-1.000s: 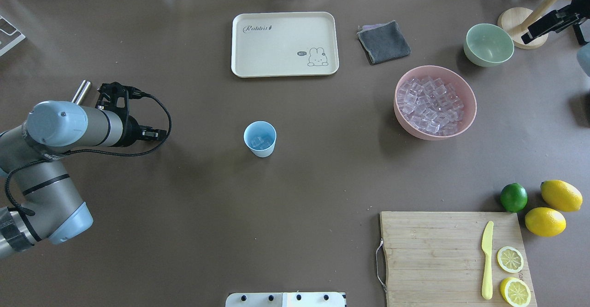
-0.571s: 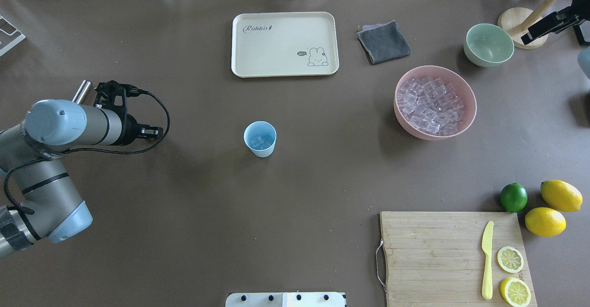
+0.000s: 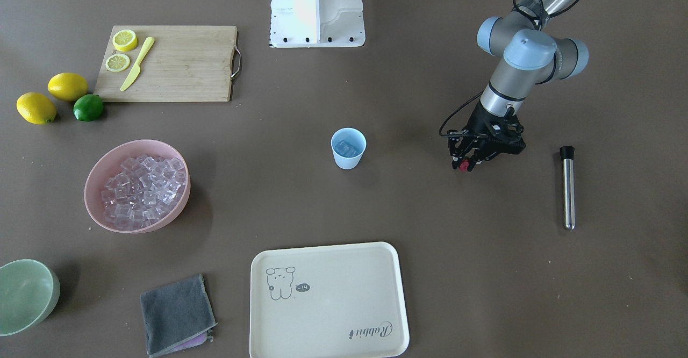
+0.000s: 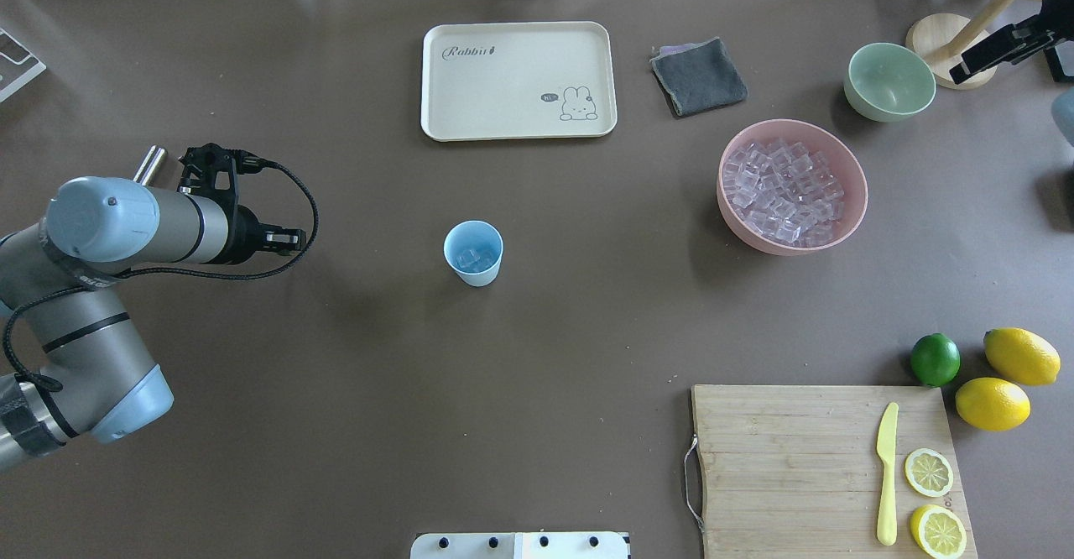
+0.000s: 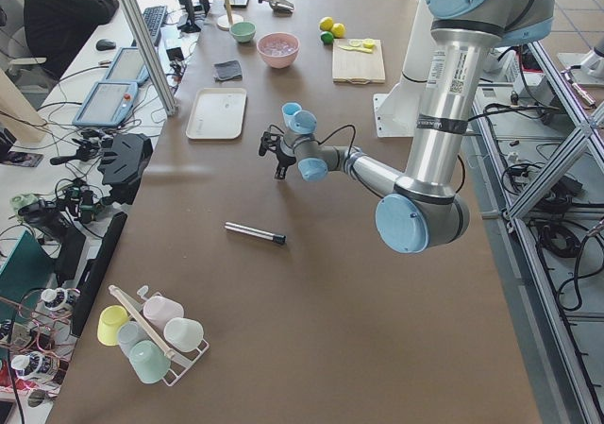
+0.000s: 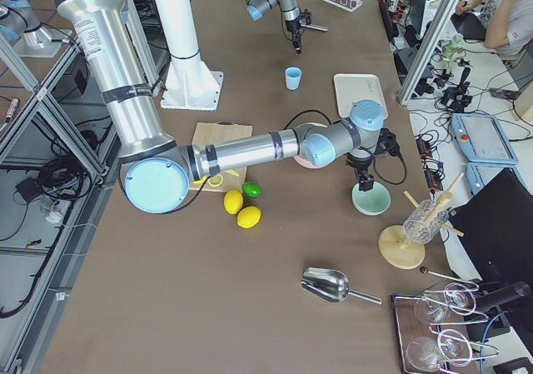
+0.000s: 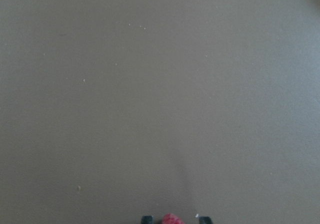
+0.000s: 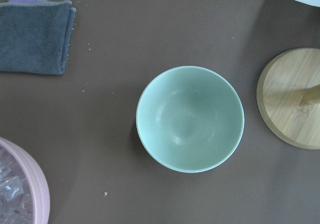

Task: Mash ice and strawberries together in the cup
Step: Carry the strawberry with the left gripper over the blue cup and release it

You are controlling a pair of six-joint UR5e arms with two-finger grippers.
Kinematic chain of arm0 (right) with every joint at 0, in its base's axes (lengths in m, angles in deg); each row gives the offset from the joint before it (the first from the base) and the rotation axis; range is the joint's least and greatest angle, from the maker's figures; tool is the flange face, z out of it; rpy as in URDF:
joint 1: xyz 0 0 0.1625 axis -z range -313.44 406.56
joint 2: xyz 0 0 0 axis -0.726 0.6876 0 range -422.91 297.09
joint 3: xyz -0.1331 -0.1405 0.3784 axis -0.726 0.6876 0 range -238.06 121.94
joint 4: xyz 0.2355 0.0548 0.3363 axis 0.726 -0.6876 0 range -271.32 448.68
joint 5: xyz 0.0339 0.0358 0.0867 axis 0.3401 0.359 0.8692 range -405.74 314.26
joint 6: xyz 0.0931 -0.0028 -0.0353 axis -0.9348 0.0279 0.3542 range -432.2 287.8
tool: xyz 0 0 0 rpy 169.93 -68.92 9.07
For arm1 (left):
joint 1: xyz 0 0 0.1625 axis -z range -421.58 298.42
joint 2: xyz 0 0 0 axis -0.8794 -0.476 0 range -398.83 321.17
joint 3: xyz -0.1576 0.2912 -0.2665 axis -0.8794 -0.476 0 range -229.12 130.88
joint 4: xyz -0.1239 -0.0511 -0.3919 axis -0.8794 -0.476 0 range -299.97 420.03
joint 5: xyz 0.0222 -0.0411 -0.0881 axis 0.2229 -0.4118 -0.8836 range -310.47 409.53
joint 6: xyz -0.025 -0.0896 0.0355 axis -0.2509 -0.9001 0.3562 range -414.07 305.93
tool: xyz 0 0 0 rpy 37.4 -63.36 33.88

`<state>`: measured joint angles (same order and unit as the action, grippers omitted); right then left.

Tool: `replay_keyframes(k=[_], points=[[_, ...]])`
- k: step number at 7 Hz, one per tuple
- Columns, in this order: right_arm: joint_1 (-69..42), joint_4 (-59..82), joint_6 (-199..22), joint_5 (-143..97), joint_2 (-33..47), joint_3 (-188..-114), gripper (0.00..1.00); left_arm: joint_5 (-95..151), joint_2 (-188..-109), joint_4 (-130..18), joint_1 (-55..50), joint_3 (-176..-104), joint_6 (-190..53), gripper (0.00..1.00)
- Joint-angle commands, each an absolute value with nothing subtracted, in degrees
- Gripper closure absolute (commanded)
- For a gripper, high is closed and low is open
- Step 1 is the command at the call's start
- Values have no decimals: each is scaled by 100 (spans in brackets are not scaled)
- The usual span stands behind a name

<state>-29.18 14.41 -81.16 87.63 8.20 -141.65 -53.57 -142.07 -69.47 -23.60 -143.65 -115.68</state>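
On a broad brown worktop point(image 4: 587, 332), the robot's left gripper point(image 3: 466, 164) hangs low at right of centre in the front-facing frame. Its fingers are clamped on the strawberry point(image 3: 463, 167), a red speck at the tips that has not yet reached the cup point(image 3: 348, 162). The light-blue cup stands upright near mid-frame, well apart from the gripper, with a few cubes of ice point(image 3: 344, 147) already in its bottom. By that showing the ice step looks done, while dropping in the fruit and all the mashing remain. The right gripper point(image 6: 364, 181), at centre right of the right-side view, hovers over the empty green bowl point(image 8: 190, 119); whether its fingers are apart or together cannot be told. Around them in the front-facing frame lie a wooden cutting board point(image 3: 177, 62) at upper left, a cream tray point(image 3: 333, 304) at bottom centre, a pink bowl point(image 3: 141, 228) heaped with spare ice at left, a grey cloth point(image 3: 174, 315) at lower left and a metal rod point(image 3: 567, 191), likely the masher, at far right. Nothing lies between the left gripper and the cup.
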Motion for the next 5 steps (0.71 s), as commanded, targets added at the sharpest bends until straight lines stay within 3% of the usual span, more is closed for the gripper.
replay_keyframes(k=[1, 3, 5], points=[[-2886, 1441, -8117, 8750, 759, -14086, 1, -5488, -15056, -5627, -2317, -14876, -11804, 100], [-2885, 1441, -8117, 8750, 741, -14059, 1, -5480, -16165, -4458, -2474, -15081, -12250, 100], [-2885, 1441, -8117, 8750, 732, -14059, 1, -5436, -16494, -4500, -2755, -14872, -12341, 100]])
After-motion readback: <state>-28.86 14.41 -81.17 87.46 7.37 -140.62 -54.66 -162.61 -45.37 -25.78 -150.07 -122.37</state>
